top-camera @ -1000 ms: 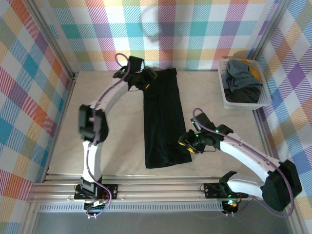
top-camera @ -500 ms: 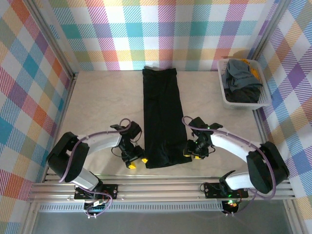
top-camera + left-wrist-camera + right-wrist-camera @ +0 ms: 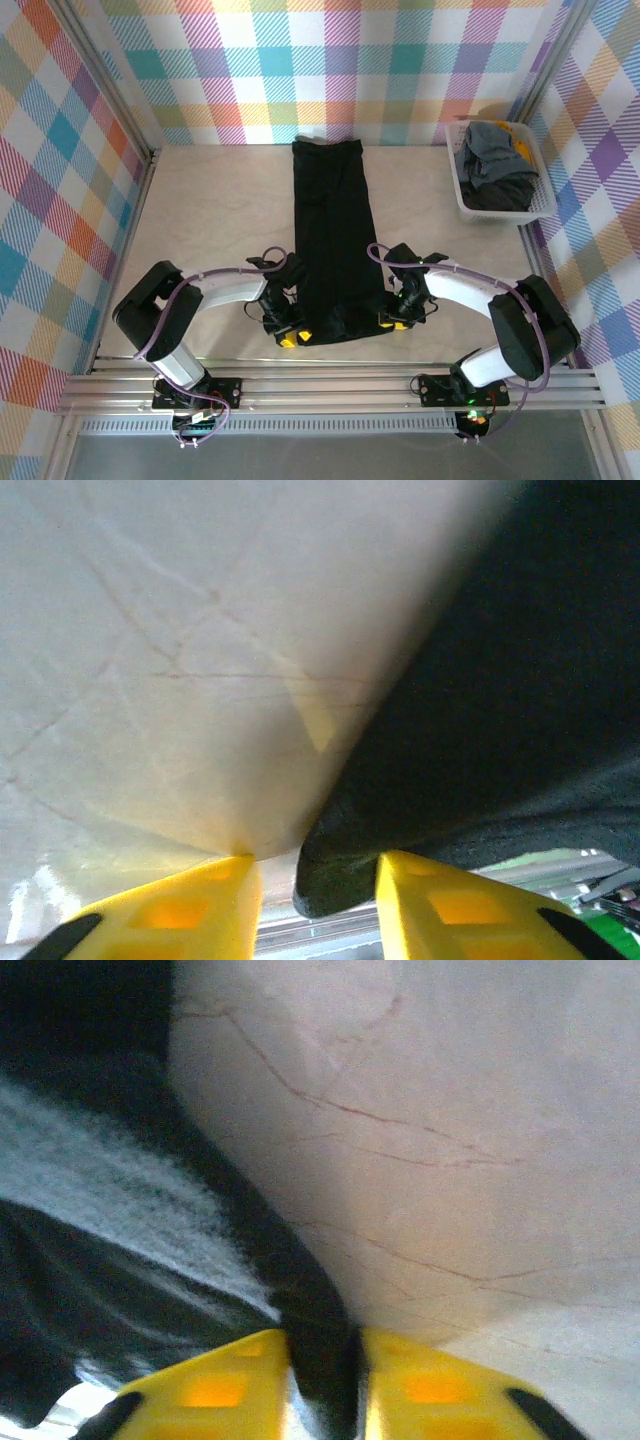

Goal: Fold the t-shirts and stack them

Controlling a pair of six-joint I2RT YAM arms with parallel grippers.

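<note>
A large black t-shirt point(image 3: 332, 240) lies on the table as a long narrow strip running from the far wall toward me. My left gripper point(image 3: 293, 338) sits low at its near left corner. In the left wrist view that gripper point(image 3: 318, 905) is open, the shirt's corner point(image 3: 340, 875) lying between the yellow fingers point(image 3: 170, 915) with a gap on one side. My right gripper point(image 3: 392, 320) is at the near right corner. In the right wrist view it point(image 3: 325, 1385) is closing on a fold of the black cloth point(image 3: 100, 1260).
A white slatted basket point(image 3: 470, 205) stands at the back right, holding grey-blue and dark shirts point(image 3: 492, 165) and a bit of yellow-orange cloth point(image 3: 522, 148). Bare marbled tabletop point(image 3: 210, 220) flanks the strip. Metal rails point(image 3: 330, 378) run along the near edge.
My left arm swung from the shirt's far end down to its near left corner. My right gripper shifted toward me onto the near right corner and is closing on the cloth.
</note>
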